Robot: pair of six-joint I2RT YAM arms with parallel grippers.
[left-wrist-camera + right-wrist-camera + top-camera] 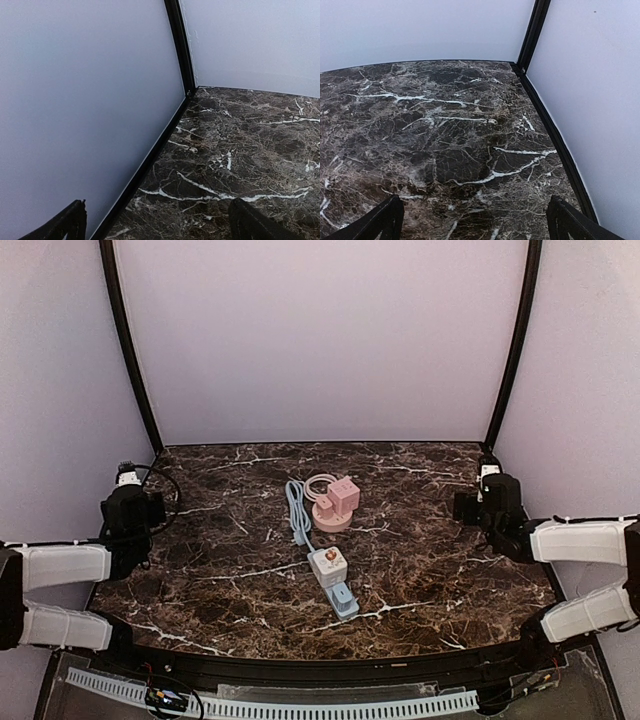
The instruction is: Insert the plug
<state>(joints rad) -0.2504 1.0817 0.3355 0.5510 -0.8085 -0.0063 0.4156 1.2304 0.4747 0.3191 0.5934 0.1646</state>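
Both arms are moving at the sides of the desk [220, 580], nothing held. On the left gripper [159, 225] the jaws are wide apart, with only bare marble and the side wall between the tips. Same on the right gripper [472, 222]: jaws fully apart, empty desk ahead. Neither wrist view shows the task hardware; only the top view does.

Nearest item, lower centre of the top view, is a blue piece [343, 600], which I read as the plug or the base end. Can't tell which at this size. It touches a white socket cube [327, 564] just above it. Together they lie on a long axis running lower right to upper left, mostly near-to-far with a slight tilt.

A blue cable [297, 512] runs from the white cube up toward frame centre. Just right of its far end, a pink socket cube [342, 496] sits on a round pink base [330, 517], with a pale cord coil [318, 483] behind it.

Key relation: the cluster sits between the arms, inboard of both and well apart from either. My call is the right arm is a bit nearer to the blue piece and white cube. It would have to swing toward frame centre and a little down.

Nothing blocks that path. The main risk is snagging the blue cable, or nudging the pink unit when reaching further up the frame.
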